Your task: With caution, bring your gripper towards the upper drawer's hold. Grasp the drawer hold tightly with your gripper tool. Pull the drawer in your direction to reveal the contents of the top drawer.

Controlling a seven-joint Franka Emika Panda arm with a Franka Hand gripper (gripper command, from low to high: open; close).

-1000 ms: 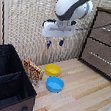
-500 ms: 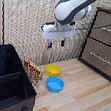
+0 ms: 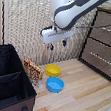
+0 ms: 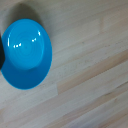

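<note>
Gripper [image 3: 57, 44] hangs open, well apart from the upper drawer's hold [image 3: 110, 30] at far right.
Bare wooden floor [image 3: 86, 93] lies between; blue bowl [image 3: 55, 84] sits below.

Dark brown top drawer [image 3: 108, 29], pale silver upper drawer's hold [image 3: 106, 29]; white gripper [image 3: 58, 45], blue-tipped fingers [image 3: 64, 43]; blue bowl [image 3: 55, 84], yellow bowl [image 3: 52, 70]; black bin [image 3: 7, 85]; pale wood floor [image 3: 81, 95].

bowl [image 3: 55, 84] before bowl [image 3: 52, 70], dresser [image 3: 104, 43] right
</note>
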